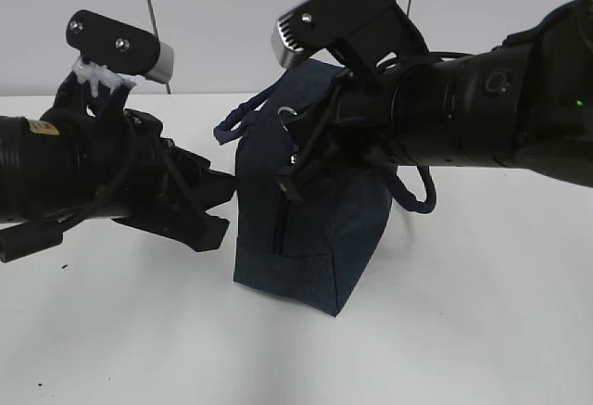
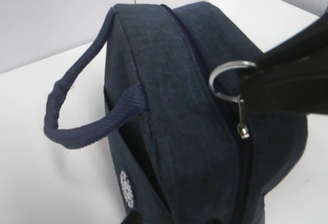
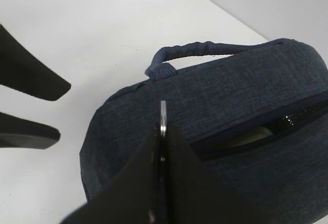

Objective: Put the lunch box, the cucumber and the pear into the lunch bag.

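The dark navy lunch bag (image 1: 296,247) stands on the white table, also in the left wrist view (image 2: 169,80) and the right wrist view (image 3: 230,96). My right gripper (image 3: 162,131) is shut on the metal ring pull (image 2: 225,75) of its zipper, on top of the bag (image 1: 295,136). The zipper is partly open; something pale shows in the gap (image 3: 251,136), and I cannot tell what. My left gripper (image 1: 218,208) is open right beside the bag's left end, holding nothing; its fingers (image 3: 36,83) stand apart. Lunch box, cucumber and pear are out of view.
One padded handle (image 2: 77,116) loops out toward the back left, the other (image 1: 417,192) hangs on the right side under my right arm. White table (image 1: 482,331) lies in front and to the right; a grey wall stands behind.
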